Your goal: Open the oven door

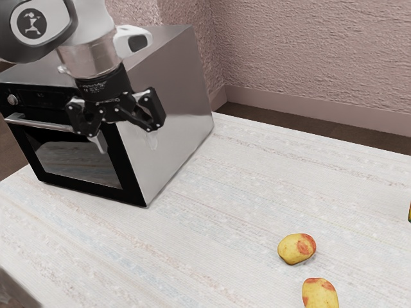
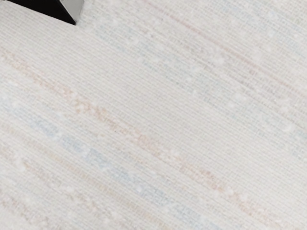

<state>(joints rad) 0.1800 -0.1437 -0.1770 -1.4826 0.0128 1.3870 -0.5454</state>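
Nearest the exterior view's camera, you have two yellow-and-red fruits on the striped tabletop. Farther back, your claw hangs open, fingers spread, against the oven's front corner. At the exterior view's left, the oven door sits shut beneath its bar handle.

The side camera slants down, the wrist camera looks closer; both catch tabletop and oven.
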